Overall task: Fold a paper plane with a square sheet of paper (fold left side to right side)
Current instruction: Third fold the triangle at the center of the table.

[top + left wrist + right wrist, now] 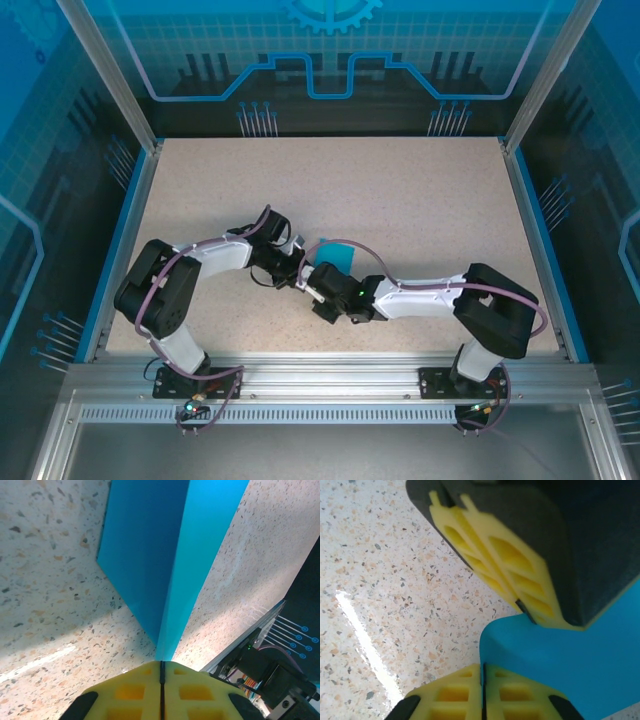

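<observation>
Sheet [150, 555] sits mid-table [400, 190] btwn both wrists, raised off the surface and bent along a ctr crease. Left gripper [161, 664] is clamped on the crease's lower end, fingers flush. Right gripper [482, 667] fingers are pressed together too. Sheet's curled edge touches its tips, can't tell if actually pinched. Grippers close together.

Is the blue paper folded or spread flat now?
Folded: the paper shows a sharp crease running between a darker and a lighter face.

Paper [150, 555] bright cyan-blue, left end effector [161, 667] yellow, table [400, 190] beige speckled.
</observation>
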`<state>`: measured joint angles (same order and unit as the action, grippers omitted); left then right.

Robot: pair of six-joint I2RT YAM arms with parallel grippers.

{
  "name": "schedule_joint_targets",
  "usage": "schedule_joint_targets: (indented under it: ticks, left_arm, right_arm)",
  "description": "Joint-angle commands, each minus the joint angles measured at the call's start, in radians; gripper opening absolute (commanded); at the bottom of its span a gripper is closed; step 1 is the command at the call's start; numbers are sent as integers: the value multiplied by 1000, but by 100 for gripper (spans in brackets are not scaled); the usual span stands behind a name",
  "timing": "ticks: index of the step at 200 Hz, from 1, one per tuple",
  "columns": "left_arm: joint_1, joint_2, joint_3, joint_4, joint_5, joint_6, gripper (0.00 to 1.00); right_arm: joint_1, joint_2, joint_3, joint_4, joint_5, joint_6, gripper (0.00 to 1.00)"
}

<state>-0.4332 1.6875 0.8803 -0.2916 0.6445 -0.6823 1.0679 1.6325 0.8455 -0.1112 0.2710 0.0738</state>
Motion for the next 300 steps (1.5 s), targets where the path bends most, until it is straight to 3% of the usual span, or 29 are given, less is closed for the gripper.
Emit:
schedule_joint_targets:
  ticks: [1, 15, 28, 55, 101, 128, 198, 300]
  left_arm:
    - [3, -63, 26, -53, -30, 20, 21]
    - [14, -93, 27, -81, -54, 36, 35]
    - [36, -124, 26, -108, -66, 54, 42]
    - [94, -172, 14, -131, -71, 81, 44]
    - [104, -111, 78, -112, -20, 133, 27]
    - [70, -5, 158, -126, -4, 185, 23]
    - [-21, 250, 344, -182, -34, 275, 16]
    - [-64, 364, 361, -211, -123, 333, 10]
  right_arm:
    - [9, -35, -9, -33, -42, 8, 3]
    - [2, -44, -20, -34, -60, 16, 3]
    - [-5, -55, -32, -34, -78, 23, 3]
    - [-17, -69, -52, -28, -111, 38, 3]
    - [-35, -65, -63, -14, -171, 67, 3]
    - [-43, -51, -56, -3, -206, 81, 4]
    - [-72, -13, -35, 10, -270, 127, 0]
    - [-127, -12, -27, -14, -254, 161, 0]
